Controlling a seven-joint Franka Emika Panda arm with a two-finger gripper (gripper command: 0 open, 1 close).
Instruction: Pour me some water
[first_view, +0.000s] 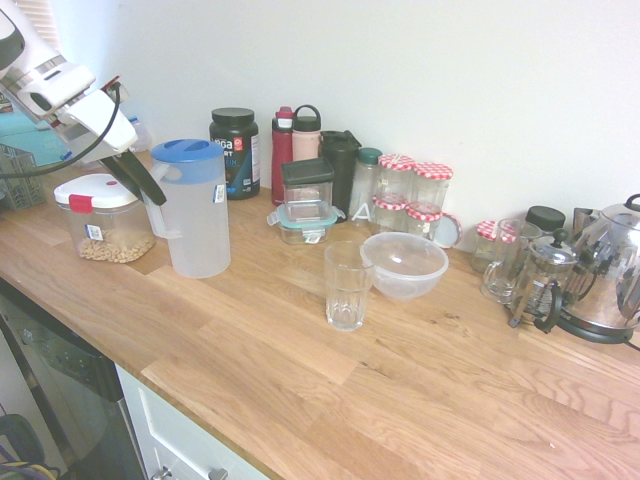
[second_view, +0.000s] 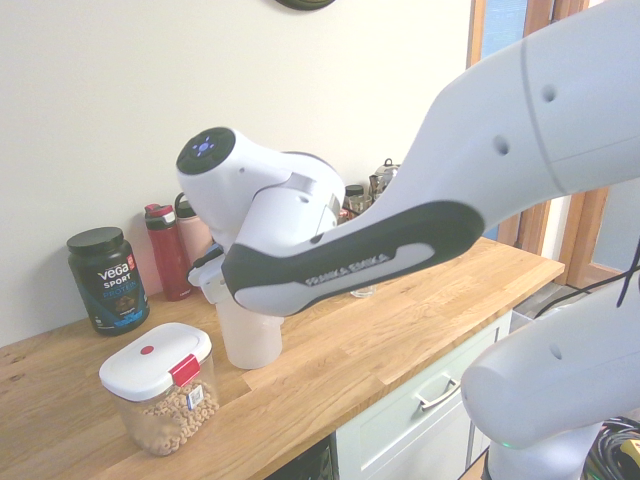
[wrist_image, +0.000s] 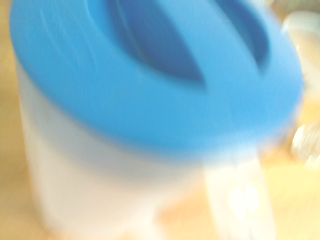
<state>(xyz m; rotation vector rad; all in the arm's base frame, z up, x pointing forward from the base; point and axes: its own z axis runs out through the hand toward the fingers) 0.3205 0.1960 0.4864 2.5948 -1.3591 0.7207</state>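
Note:
A tall frosted-white jug (first_view: 200, 220) with a blue lid (first_view: 187, 150) stands upright at the back left of the wooden counter; the water in it cannot be made out. My gripper (first_view: 155, 192) reaches in from the left and sits at the jug's side handle (first_view: 158, 215). In the second exterior view my arm hides most of the jug (second_view: 250, 340). The wrist view is blurred and filled by the blue lid (wrist_image: 150, 75) above the white body (wrist_image: 95, 185). A clear ribbed drinking glass (first_view: 347, 285) stands empty to the jug's right, nearer the front.
A lidded cereal container (first_view: 100, 218) sits just left of the jug. A clear bowl (first_view: 405, 265) is behind the glass. Bottles, a black tub (first_view: 235, 152), jars and stacked boxes line the wall; a French press (first_view: 540, 285) and kettle (first_view: 610, 270) stand far right.

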